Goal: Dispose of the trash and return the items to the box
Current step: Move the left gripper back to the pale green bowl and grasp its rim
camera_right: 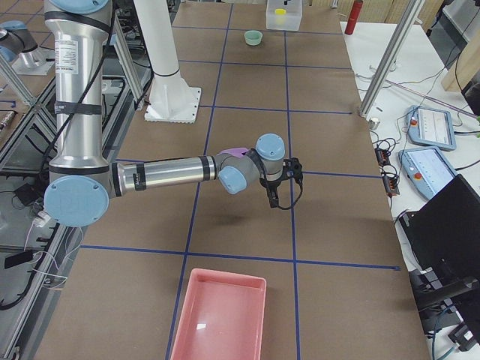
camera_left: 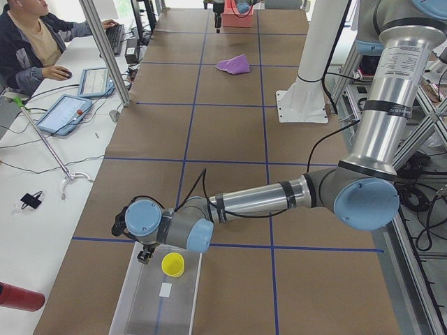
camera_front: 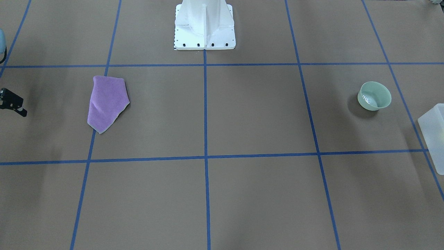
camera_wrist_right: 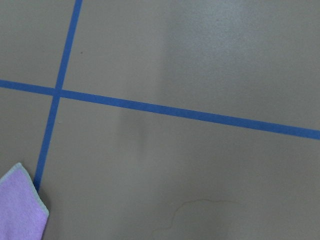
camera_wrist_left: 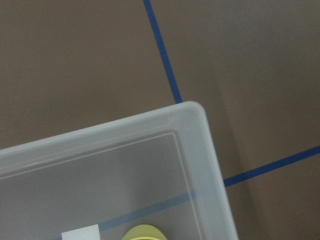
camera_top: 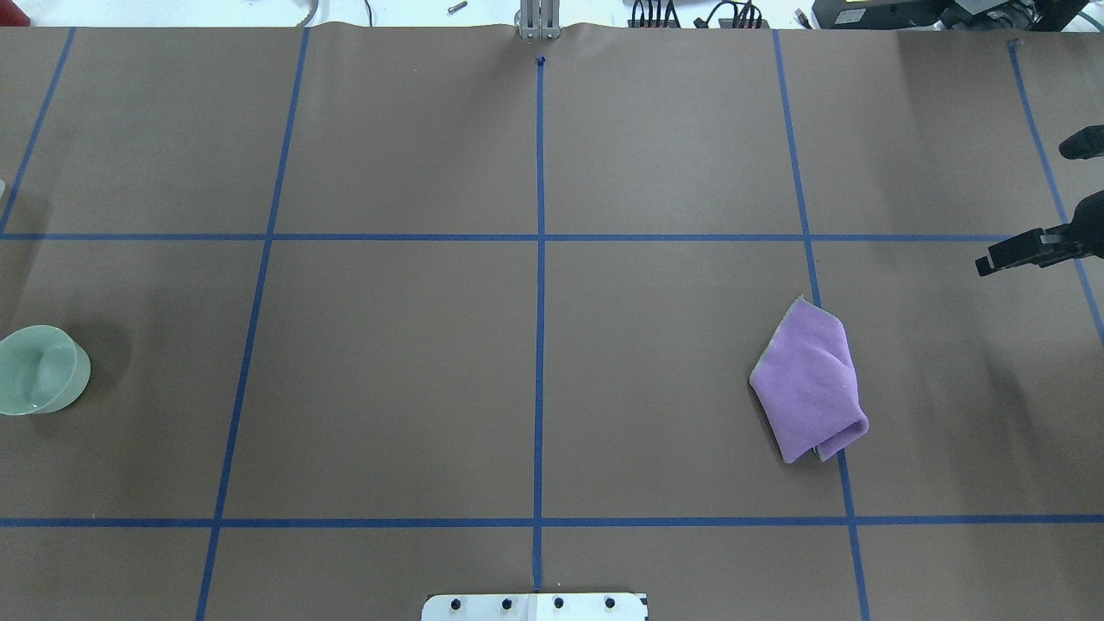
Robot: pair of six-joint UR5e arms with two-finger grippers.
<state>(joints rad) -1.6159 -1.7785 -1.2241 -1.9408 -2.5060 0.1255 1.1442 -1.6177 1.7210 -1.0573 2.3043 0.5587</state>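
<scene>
The frosted translucent box (camera_left: 137,304) sits at the table's end on my left; it also shows in the front view (camera_front: 433,135) and the left wrist view (camera_wrist_left: 200,117). A yellow cup (camera_left: 172,264) stands inside it. My left gripper (camera_left: 144,257) hangs over the box's near edge; I cannot tell whether it is open or shut. A pale green bowl (camera_front: 374,95) stands on the table near the box. A folded purple cloth (camera_top: 811,379) lies on my right. My right gripper (camera_top: 992,259) hovers beyond the cloth, is open and holds nothing.
A pink tray (camera_right: 219,319) lies at the table's end on my right. The white pedestal (camera_front: 204,27) stands at the middle near edge. A red bottle (camera_left: 21,298) lies on the side desk beside the box. An operator (camera_left: 31,35) sits there.
</scene>
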